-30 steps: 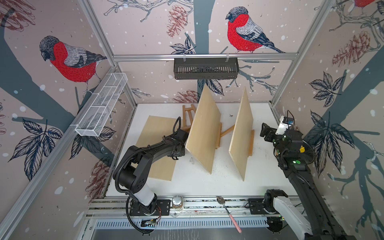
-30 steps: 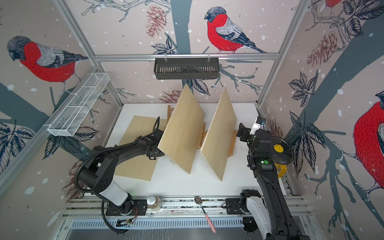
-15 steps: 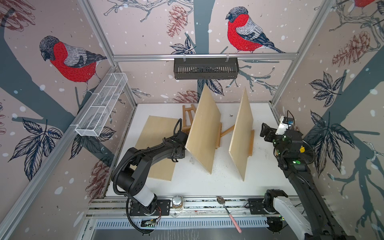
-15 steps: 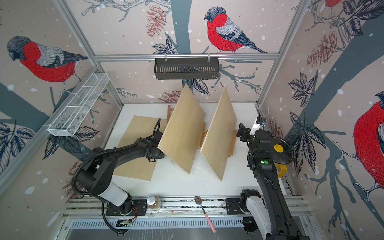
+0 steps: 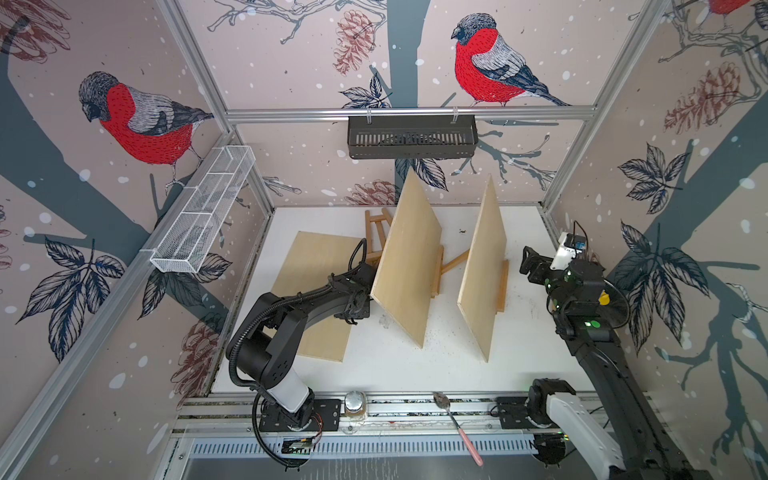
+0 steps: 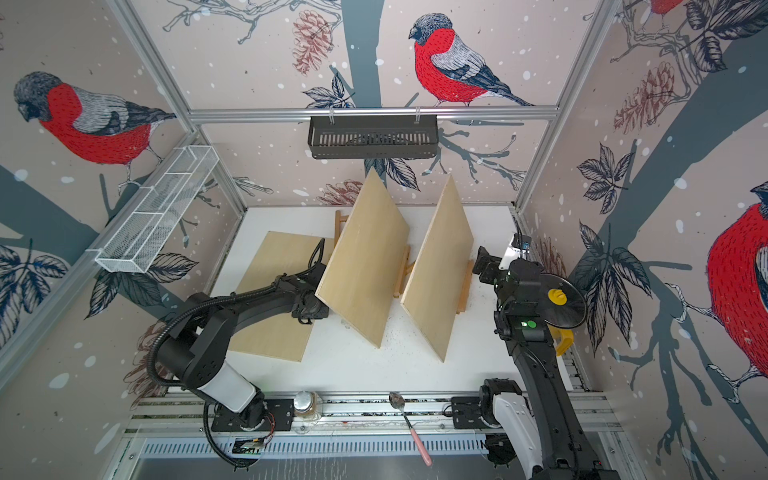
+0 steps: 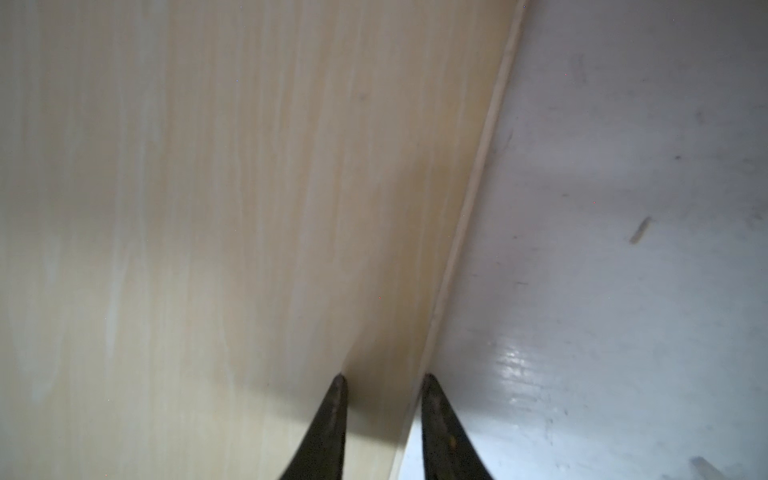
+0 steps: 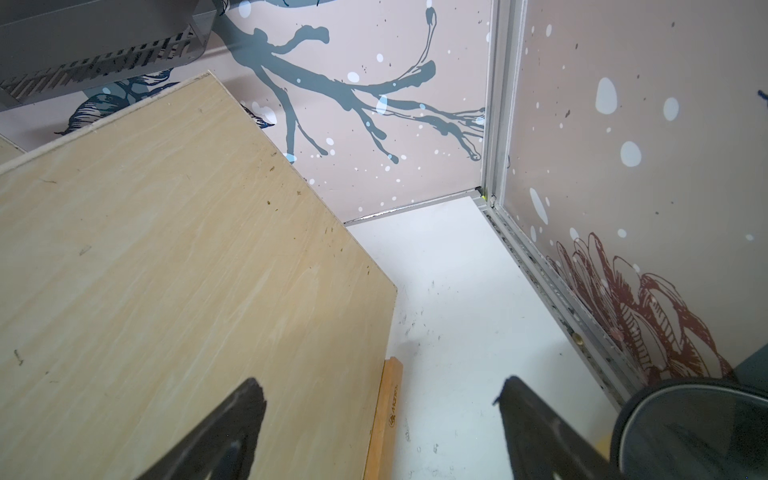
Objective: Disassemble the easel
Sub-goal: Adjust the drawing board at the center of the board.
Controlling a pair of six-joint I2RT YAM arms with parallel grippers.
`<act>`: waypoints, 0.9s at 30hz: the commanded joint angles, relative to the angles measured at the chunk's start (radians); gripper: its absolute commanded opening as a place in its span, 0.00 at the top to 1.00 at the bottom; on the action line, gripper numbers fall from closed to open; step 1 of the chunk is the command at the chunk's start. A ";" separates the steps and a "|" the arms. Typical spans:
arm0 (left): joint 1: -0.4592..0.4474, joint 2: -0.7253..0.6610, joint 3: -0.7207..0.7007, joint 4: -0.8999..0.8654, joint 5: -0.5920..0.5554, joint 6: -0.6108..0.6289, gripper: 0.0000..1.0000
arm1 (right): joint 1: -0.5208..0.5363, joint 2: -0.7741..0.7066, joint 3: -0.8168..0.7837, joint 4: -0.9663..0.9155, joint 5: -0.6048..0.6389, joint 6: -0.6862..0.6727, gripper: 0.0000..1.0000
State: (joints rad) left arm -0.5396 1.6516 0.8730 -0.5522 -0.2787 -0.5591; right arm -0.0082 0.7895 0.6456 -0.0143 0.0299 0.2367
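- Two easels stood mid-table, the left easel (image 5: 376, 237) and the right easel (image 5: 503, 286). Each carried a leaning panel, the left board (image 5: 409, 266) and the right board (image 5: 484, 266).
- A flat board (image 5: 316, 282) lay on the table (image 5: 386, 370) further left.
- The left claw (image 7: 384, 380) sat low by the left board's near-left corner, fingers slightly spread, pinching nothing.
- The right claw (image 8: 382, 386) hovered just right of the right board, spread wide and empty.
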 commanded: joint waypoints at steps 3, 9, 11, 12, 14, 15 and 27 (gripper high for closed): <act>0.008 0.058 -0.013 -0.083 0.009 -0.020 0.71 | 0.001 -0.002 0.002 0.025 0.008 0.008 0.10; 0.031 0.091 -0.005 -0.050 0.009 -0.006 0.72 | 0.000 0.002 0.000 0.024 0.010 0.008 0.10; 0.037 0.097 0.007 -0.045 0.009 0.001 0.72 | 0.000 0.001 0.002 0.024 0.011 0.008 0.10; 0.038 0.099 0.015 -0.045 0.006 0.004 0.72 | -0.001 0.001 0.002 0.025 0.011 0.008 0.10; 0.040 0.104 0.031 -0.045 0.000 0.012 0.72 | 0.000 0.002 0.000 0.024 0.012 0.008 0.10; 0.042 0.108 0.039 -0.044 -0.003 0.014 0.72 | 0.000 0.002 0.000 0.024 0.013 0.008 0.10; 0.067 0.129 0.083 -0.020 0.014 0.029 0.72 | -0.003 0.009 -0.003 0.027 0.011 0.008 0.09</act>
State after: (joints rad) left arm -0.4843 1.7515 0.9661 -0.5766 -0.3687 -0.5186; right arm -0.0093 0.7956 0.6418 -0.0139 0.0334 0.2367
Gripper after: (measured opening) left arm 0.285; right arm 0.907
